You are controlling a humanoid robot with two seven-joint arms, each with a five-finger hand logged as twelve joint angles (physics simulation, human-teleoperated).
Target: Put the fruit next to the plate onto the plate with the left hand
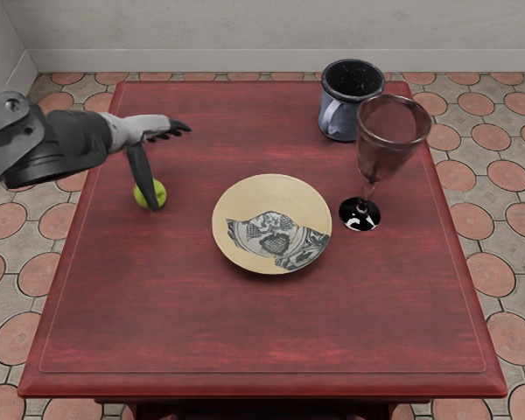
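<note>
The left robot hand (143, 140) hovers open above the worktop (157, 306), fingers spread, one digit dropping to what appears to be contact with the small green fruit (157, 195) just beneath it. The plate (271, 186) sits beyond the fingertips, well apart. A clean pickup likely means lowering the palm and closing round both sides, since the round fruit could roll.

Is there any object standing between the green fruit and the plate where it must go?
Nothing visible does. Only bare table lies between the green fruit and the plate. The wine glass and mug stand to the plate's right. The left hand hovers at the fruit.
</note>
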